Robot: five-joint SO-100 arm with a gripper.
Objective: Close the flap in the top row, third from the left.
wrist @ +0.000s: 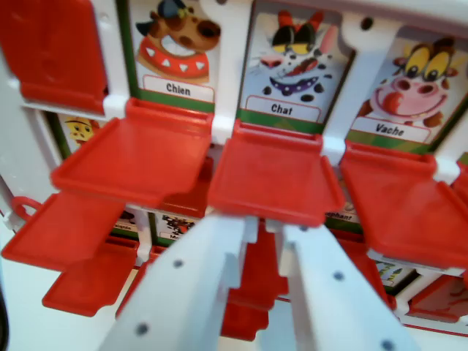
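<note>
Wrist view, looking down the robot's white plastic tool (267, 227) toward a white plastic game board (230, 44) of hinged red flaps. Visible in the upper row, from the wrist view's left: one raised glossy red flap (55, 51) standing upright against the board, then three lowered ones lying roughly flat beneath picture cards labelled "Chien" (178, 44), "Chat" (292, 66) and "Vache" (413, 88). The flat red rectangular flap under the "Chat" card (274, 175), with a shallow raised rim, sits third of these and is judged to be the target, though the board's left edge is only partly in frame. Tool prongs, printed white with small dark screw holes, stand slightly apart and clamp nothing; their tips lie just at or under the flap's front edge, and contact cannot be confirmed. Judged step: approach complete, lifting not begun. Next move calls for getting the tips beneath the front lip and sweeping upward and toward the board, so the flap pivots on its hinge at the card's foot until it covers the cat drawing. Neighbouring flaps under "Chien" (135, 157) and "Vache" (406, 201) lie just beside, so sideways drift risks catching them. Smooth, hard plastic may let the tips slip.
</note>
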